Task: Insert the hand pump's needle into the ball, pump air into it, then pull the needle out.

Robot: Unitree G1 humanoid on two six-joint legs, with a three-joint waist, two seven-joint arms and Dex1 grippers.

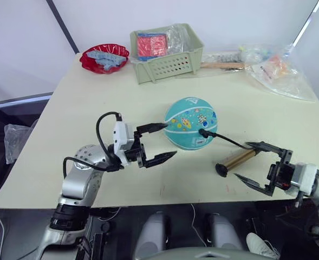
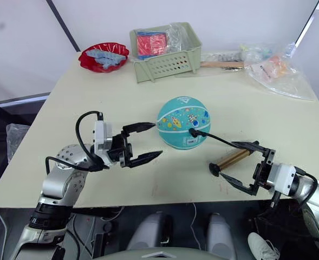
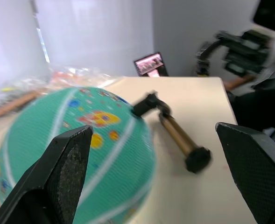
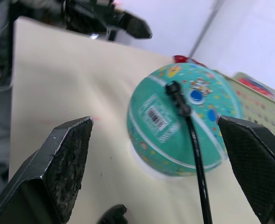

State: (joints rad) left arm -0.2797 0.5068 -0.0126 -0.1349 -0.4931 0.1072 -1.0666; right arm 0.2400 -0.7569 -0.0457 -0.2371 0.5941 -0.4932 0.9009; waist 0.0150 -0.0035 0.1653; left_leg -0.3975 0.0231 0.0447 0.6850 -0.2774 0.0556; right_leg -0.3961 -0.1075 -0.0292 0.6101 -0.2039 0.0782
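The teal ball (image 1: 190, 123) with cartoon prints rests mid-table. The hand pump (image 1: 237, 160) lies on the table to its right, gold barrel slanted. Its thin black hose (image 1: 227, 140) arcs up to a black fitting (image 1: 203, 131) pressed against the ball's right side; the needle itself is hidden. My left gripper (image 1: 170, 140) is open just left of the ball, one fingertip near its surface, not touching. My right gripper (image 1: 241, 160) is open too, with its fingers well above the height of the pump's barrel, not closed on it.
A green basket (image 1: 167, 51) with red packets stands at the back. A red bowl (image 1: 104, 58) sits at the back left. Clear plastic bags (image 1: 275, 70) and a wooden handle (image 1: 221, 65) lie at the back right. The table's front edge (image 1: 148, 201) runs near both arms.
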